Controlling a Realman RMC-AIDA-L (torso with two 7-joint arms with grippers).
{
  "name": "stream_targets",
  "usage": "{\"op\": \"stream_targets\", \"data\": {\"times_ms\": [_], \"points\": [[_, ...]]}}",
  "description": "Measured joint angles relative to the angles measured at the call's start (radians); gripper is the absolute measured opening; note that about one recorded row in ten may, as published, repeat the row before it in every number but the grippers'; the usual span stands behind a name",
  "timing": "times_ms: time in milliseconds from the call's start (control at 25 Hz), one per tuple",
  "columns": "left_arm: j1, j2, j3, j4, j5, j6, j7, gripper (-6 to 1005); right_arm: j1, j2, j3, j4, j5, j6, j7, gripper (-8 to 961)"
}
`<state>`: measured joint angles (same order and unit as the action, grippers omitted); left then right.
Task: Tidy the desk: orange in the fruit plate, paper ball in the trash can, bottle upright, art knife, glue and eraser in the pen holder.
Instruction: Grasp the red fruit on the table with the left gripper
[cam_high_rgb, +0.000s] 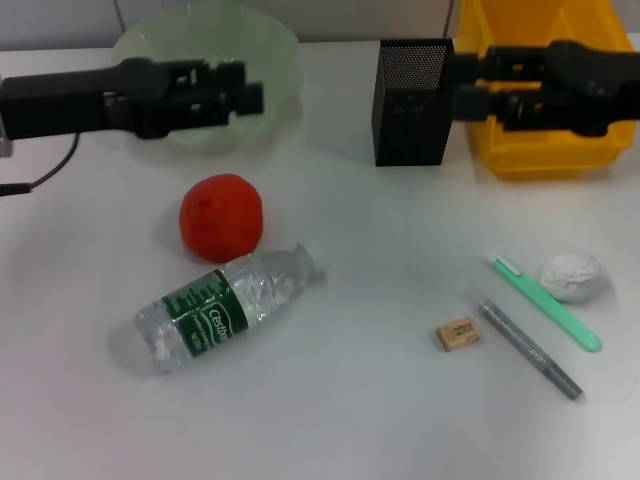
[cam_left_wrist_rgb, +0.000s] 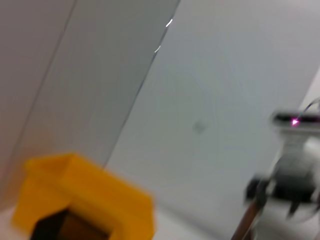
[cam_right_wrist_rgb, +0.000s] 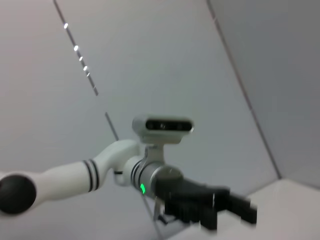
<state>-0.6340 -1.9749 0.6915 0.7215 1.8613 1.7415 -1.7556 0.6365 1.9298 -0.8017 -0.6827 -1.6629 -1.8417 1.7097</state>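
Note:
The orange (cam_high_rgb: 221, 217) lies left of centre on the white desk. Just in front of it the bottle (cam_high_rgb: 225, 305) lies on its side, cap toward the back right. At the front right are the tan eraser (cam_high_rgb: 459, 333), a grey pen-shaped stick that looks like the glue (cam_high_rgb: 530, 350), the green art knife (cam_high_rgb: 545, 302) and the paper ball (cam_high_rgb: 573, 276). The fruit plate (cam_high_rgb: 283, 62) is at the back left, with my left gripper (cam_high_rgb: 250, 95) held high before it. My right gripper (cam_high_rgb: 457, 87) hovers between the pen holder (cam_high_rgb: 412, 100) and the trash can (cam_high_rgb: 545, 152).
A black cable (cam_high_rgb: 55, 170) trails on the desk at the far left. The left wrist view shows the yellow trash can (cam_left_wrist_rgb: 85, 205) against a grey wall. The right wrist view shows my left arm (cam_right_wrist_rgb: 115, 167) from the side.

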Motion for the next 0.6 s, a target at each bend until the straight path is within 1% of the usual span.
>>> {"op": "stream_targets", "data": {"times_ms": [120,280,400,480,520,600], "points": [[0.01,-0.011,-0.001,0.079,0.108,-0.025,-0.024,609,-0.011,0.001,0.063,0.0,0.001,-0.007,-0.002,689],[0.019,-0.026,0.001,0.103,0.196,-0.085,-0.022,608,-0.021,0.004,0.14,0.003,0.003,-0.038,-0.004,689],[0.022,-0.052,0.008,0.126,0.286,-0.157,-0.019,608,-0.026,0.006,0.169,0.008,0.003,-0.042,-0.008,689],[0.025,-0.085,0.014,0.162,0.387,-0.235,-0.024,608,-0.029,0.014,0.175,0.01,0.004,-0.038,-0.015,689],[0.025,-0.085,0.014,0.162,0.387,-0.235,-0.024,608,-0.029,0.014,0.175,0.01,0.004,-0.038,-0.015,689],[0.024,-0.092,0.023,0.162,0.419,-0.273,-0.024,607,-0.029,0.018,0.175,0.01,0.005,-0.035,-0.016,689]]}}
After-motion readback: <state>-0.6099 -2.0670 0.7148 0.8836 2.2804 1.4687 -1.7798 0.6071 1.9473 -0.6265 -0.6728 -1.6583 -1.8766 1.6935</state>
